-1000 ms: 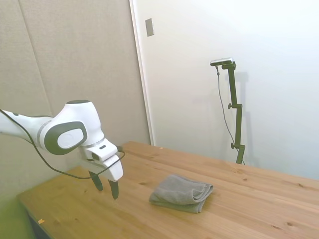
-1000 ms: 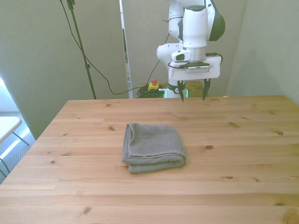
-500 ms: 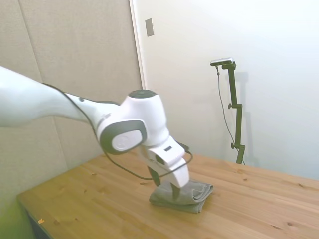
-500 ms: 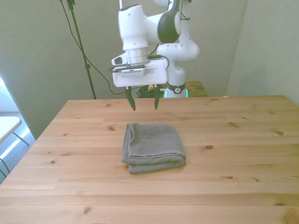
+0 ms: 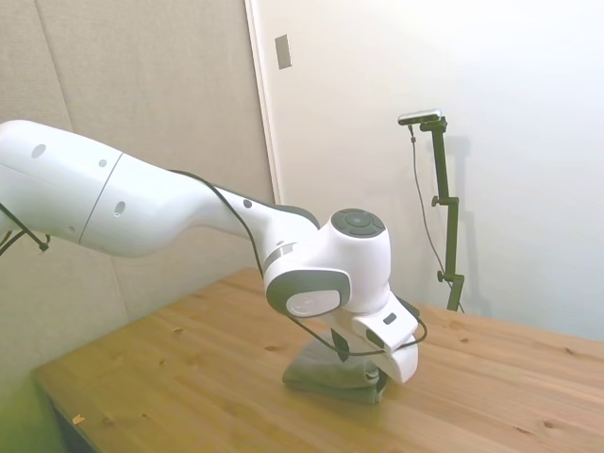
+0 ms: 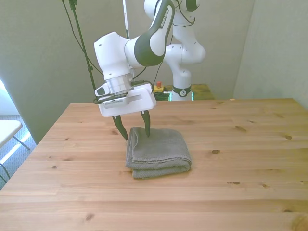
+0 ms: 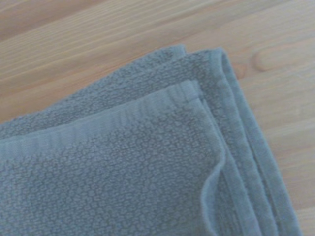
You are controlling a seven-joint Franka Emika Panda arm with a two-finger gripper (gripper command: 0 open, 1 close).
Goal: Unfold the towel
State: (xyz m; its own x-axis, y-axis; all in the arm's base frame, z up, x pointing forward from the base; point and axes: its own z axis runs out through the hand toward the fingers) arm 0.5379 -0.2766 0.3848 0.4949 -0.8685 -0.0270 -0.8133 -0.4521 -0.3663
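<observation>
The grey towel (image 6: pixel 159 151) lies folded on the wooden table (image 6: pixel 240 168), near its middle. My gripper (image 6: pixel 134 131) hangs open right over the towel's far corner on the front view's left, one finger on each side of that corner's edge. In the side view the gripper head hides the towel's top and right end; its left end and front face still show. The wrist view shows that towel (image 7: pixel 128 167) corner close up, with several stacked layers and a thick hemmed border.
Bare wood lies all round the towel. Behind the table's far edge stand a cable-draped pole (image 6: pixel 84 53) and the robot's base (image 6: pixel 183 89).
The arm swung toward the front view's left and moved nearly level to just over the towel's far corner. The fingers stayed open.
</observation>
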